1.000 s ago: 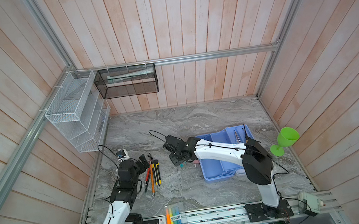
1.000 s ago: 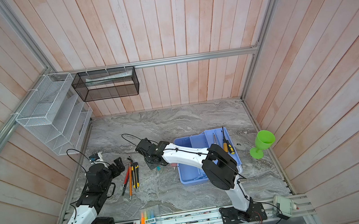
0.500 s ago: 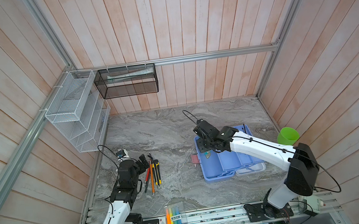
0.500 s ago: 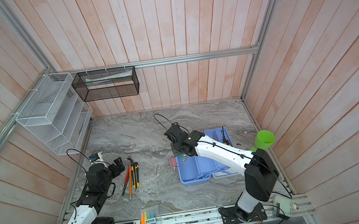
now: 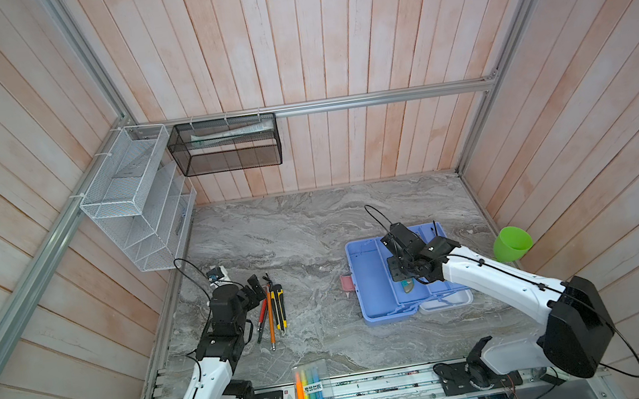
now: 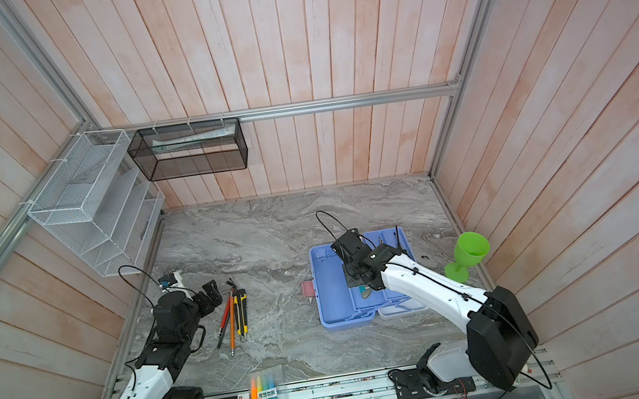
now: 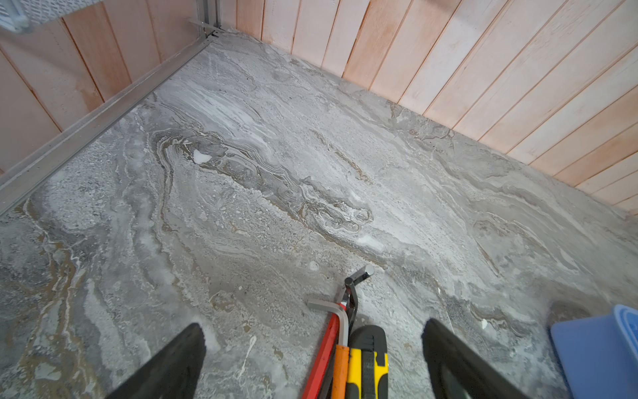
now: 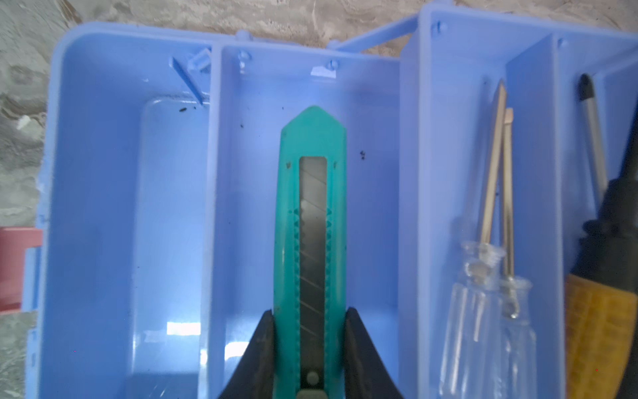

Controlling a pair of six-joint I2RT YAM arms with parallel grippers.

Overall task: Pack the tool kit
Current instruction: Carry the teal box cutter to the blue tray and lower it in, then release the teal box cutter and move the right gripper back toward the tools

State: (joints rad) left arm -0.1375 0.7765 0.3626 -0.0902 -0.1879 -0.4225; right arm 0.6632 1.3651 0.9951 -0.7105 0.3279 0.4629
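A grey marbled surface (image 5: 296, 228) lay between wooden walls. The right fingers (image 8: 257, 352) pinched a green knife (image 8: 310, 214) by its rear end, over the middle compartment of the open blue case (image 8: 96, 207), apparently to lay it lengthwise beside the clear screwdrivers (image 8: 483, 293). The left fingers (image 7: 172, 359) stood spread over loose tools (image 5: 269, 312), probably next to go in.

Both top views look steeply down from high above the front edge, far off, sharing the whole counter (image 5: 293, 233). Left wrist view sits low, facing across bare counter toward a wall corner (image 7: 207, 31); right wrist view looks straight down, near, into the blue case (image 8: 103, 207).
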